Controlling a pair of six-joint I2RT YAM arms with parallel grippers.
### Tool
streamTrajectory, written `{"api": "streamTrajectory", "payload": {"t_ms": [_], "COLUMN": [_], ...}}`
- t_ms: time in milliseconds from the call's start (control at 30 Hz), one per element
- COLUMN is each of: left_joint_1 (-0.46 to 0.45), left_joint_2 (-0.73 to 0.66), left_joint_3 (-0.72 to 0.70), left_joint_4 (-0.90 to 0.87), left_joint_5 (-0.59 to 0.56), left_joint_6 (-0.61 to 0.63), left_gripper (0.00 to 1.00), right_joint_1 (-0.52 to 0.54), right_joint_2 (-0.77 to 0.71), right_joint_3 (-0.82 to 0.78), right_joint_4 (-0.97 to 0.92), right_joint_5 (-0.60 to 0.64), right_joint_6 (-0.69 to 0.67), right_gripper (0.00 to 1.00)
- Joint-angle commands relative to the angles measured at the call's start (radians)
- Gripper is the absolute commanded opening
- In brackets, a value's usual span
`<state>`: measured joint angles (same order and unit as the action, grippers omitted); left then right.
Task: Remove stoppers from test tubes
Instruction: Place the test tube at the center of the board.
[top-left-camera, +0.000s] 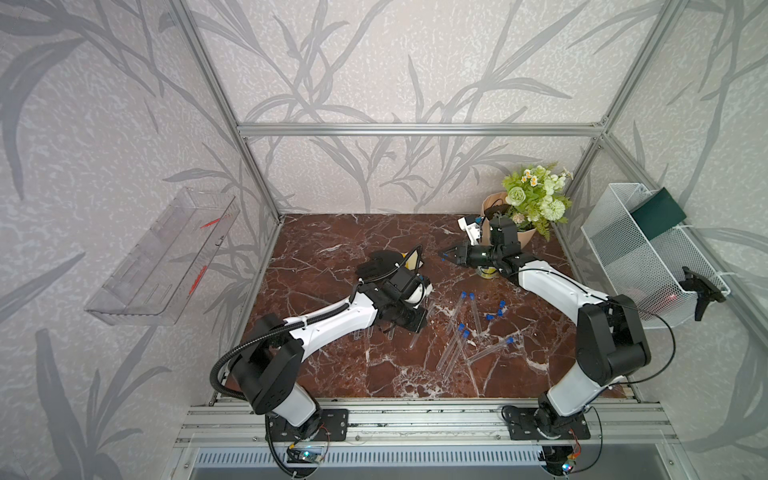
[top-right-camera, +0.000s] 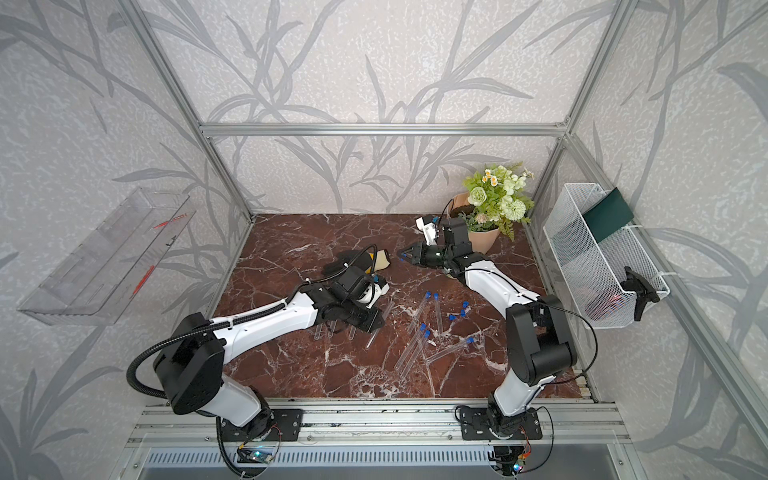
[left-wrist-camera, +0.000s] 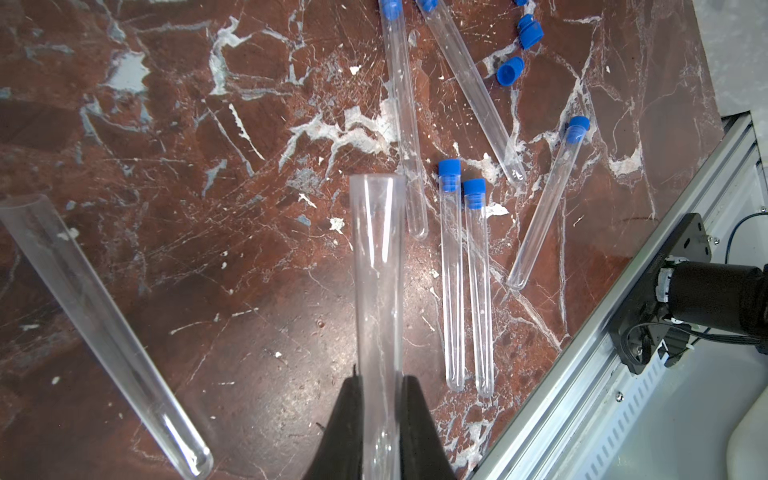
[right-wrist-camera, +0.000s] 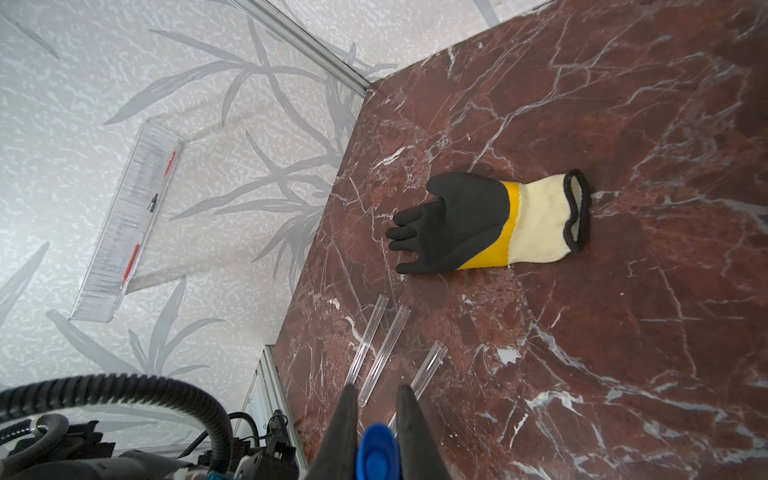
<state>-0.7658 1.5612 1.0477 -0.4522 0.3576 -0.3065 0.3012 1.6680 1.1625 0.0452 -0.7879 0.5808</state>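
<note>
Left fingers (left-wrist-camera: 343, 424) are gripping an uncapped test tube (left-wrist-camera: 376, 270), right fingers (right-wrist-camera: 340, 432) pinching a blue stopper (right-wrist-camera: 376, 451); next, probably dropping both aside.

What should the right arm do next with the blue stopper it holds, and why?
Probably carry the stopper over to the loose stoppers and let go. The right gripper is shut on it, apart from the tube in the left gripper, whose mouth is open, so this pull looks finished.
</note>
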Motion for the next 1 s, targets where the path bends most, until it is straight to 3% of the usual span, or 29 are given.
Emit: {"api": "streamTrajectory", "payload": {"t_ms": [0, 200, 400, 667, 967], "left_joint_1": [0.002, 0.003, 0.003, 0.003, 0.003], "left_joint_2": [-0.013, -0.006, 0.058, 0.182, 0.283], "left_joint_3": [0.000, -0.001, 0.047, 0.119, 0.161], "left_joint_4": [-0.003, -0.006, -0.079, -0.113, -0.127], "left_joint_5": [0.003, -0.068, -0.262, -0.362, -0.386], "left_joint_6": [-0.012, -0.057, -0.080, -0.110, -0.120], "left_gripper": [0.14, 0.14, 0.14, 0.14, 0.16], "right_joint_1": [-0.002, -0.021, -0.022, -0.049, -0.091], "right_joint_2": [-0.034, -0.062, -0.123, -0.207, -0.235], "right_joint_3": [0.004, -0.012, -0.040, -0.112, -0.133], "right_joint_4": [-0.022, -0.094, -0.255, -0.472, -0.625], "right_joint_5": [0.018, 0.049, 0.122, 0.284, 0.390], "right_joint_6": [-0.032, -0.064, -0.156, -0.225, -0.234], "right_gripper": [0.03, 0.03, 0.03, 0.03, 0.03]}}
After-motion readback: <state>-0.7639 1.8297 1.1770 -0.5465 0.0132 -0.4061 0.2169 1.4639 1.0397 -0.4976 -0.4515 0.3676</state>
